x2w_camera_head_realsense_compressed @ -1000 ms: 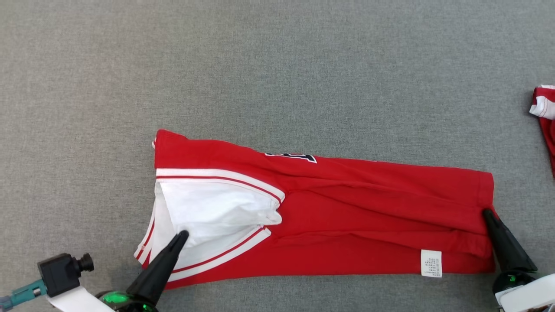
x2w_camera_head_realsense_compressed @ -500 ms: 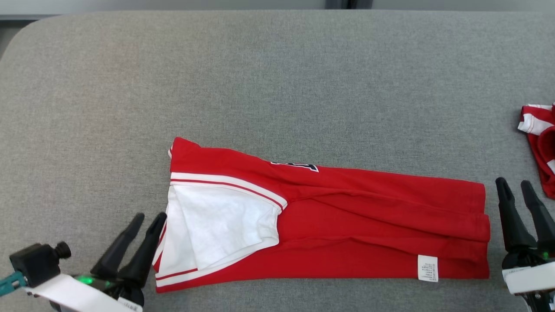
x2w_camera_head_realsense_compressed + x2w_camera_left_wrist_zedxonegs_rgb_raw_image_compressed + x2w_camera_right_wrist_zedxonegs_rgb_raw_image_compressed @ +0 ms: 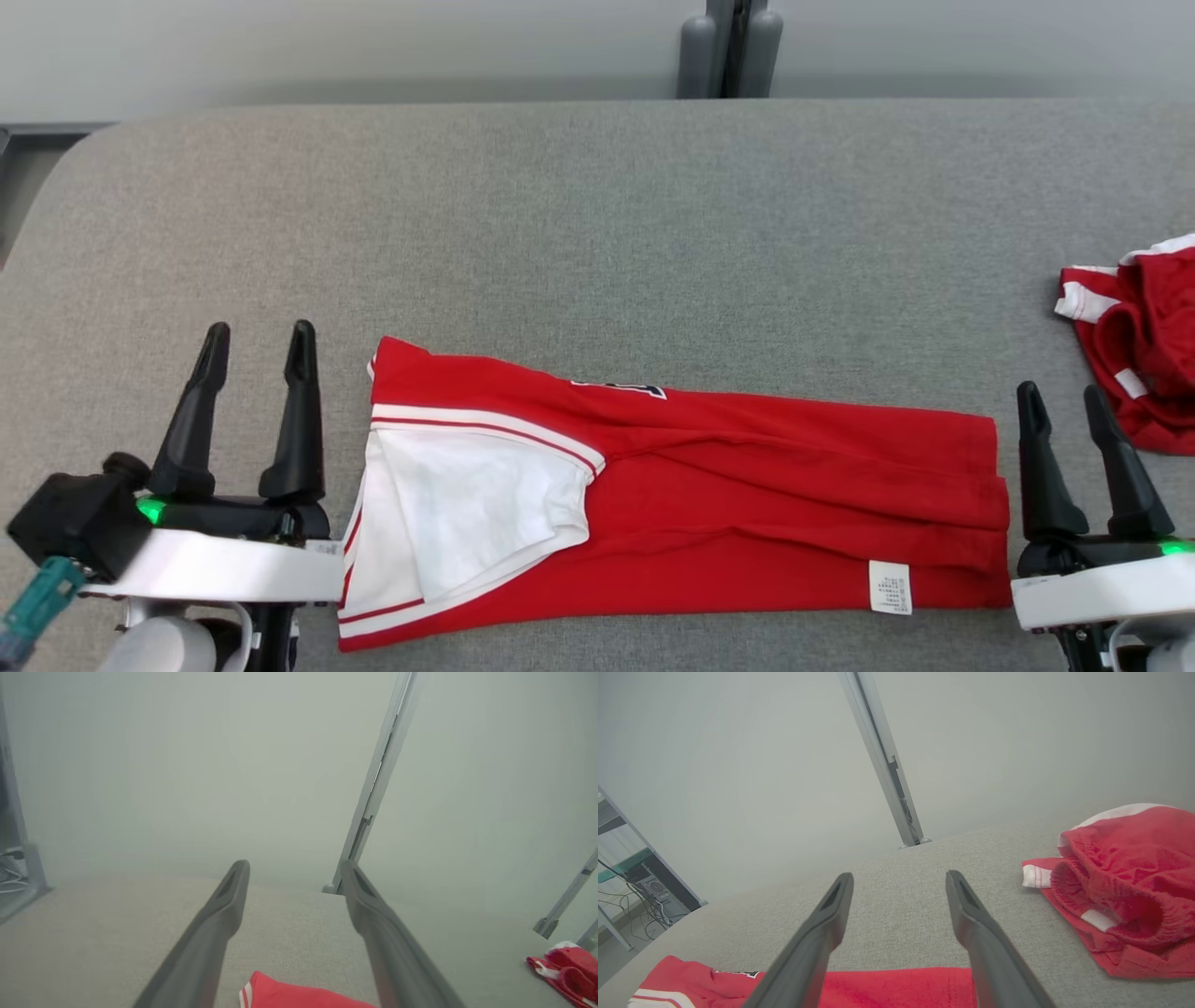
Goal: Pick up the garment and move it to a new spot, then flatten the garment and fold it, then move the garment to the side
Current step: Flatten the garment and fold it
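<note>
PROGRESS: red jersey (image 3: 747, 485) lies folded lengthwise into a strip on the counter (image 3: 560, 215), between left end effector (image 3: 260, 329) and right end effector (image 3: 1061, 388), both released and empty; judged remaining: cross fold, move aside | UNCLEAR: chest print (image 3: 621, 387) mostly tucked under the fold; label (image 3: 889, 587) text unreadable; second red garment (image 3: 1144, 355), right of right end effector, cut off at frame edge

Left jaws apart, right jaws apart, empty

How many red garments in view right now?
2. The folded red jersey lies flat at front centre. A crumpled red garment sits far right, cut off by the frame edge, so more may lie beyond it.
</note>
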Tool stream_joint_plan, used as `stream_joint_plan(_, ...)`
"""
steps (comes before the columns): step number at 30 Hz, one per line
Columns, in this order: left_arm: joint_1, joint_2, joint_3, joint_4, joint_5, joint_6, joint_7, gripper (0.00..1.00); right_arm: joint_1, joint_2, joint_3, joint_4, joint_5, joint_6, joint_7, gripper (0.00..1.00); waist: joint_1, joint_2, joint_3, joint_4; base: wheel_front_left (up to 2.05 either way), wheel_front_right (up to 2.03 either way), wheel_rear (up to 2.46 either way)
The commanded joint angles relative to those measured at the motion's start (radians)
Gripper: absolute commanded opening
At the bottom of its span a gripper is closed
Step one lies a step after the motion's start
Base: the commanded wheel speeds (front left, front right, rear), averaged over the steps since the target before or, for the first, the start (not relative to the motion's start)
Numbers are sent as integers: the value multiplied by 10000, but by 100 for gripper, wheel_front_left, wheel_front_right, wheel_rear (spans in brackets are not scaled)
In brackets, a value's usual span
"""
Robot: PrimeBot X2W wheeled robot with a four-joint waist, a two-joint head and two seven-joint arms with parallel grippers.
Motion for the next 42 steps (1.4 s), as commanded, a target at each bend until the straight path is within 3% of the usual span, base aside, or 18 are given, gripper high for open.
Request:
stream_joint_plan(1, 173, -76, 33, 144, 410, 196, -30, 100, 85, 62, -51, 80, -202, 2, 49, 100, 0, -1, -221, -71, 0, 0, 0)
stream_joint_plan(5, 415, -302, -35, 680, 1406, 495, -30, 100, 259, 284, -141, 339, -778, 2, 131, 100, 0, -1, -570, -111, 0, 0, 0)
stream_joint_plan(14, 806, -540, -173, 1975, 2828, 113, -33, 100, 1000, 483, -365, 944, -1506, 2, 486, 100, 0, -1, -1168, -23, 0, 0, 0)
stream_joint_plan(24, 443, -911, -318, 2456, 3040, -557, -33, 100, 920, 426, -675, 1588, -1375, 2, 760, 100, 0, -1, -1078, 473, 0, 0, 0)
stream_joint_plan(35, -154, -1477, -576, 2871, 3337, -1155, -32, 100, 325, 245, -819, 3493, -1074, 2, 973, 100, 0, -1, -683, 1256, 0, 0, 0)
stream_joint_plan(42, -307, -1701, -372, 3042, 3471, -1374, -32, 100, -50, 398, -657, 4521, -757, 2, 844, 100, 0, -1, -447, 1362, 0, 0, 0)
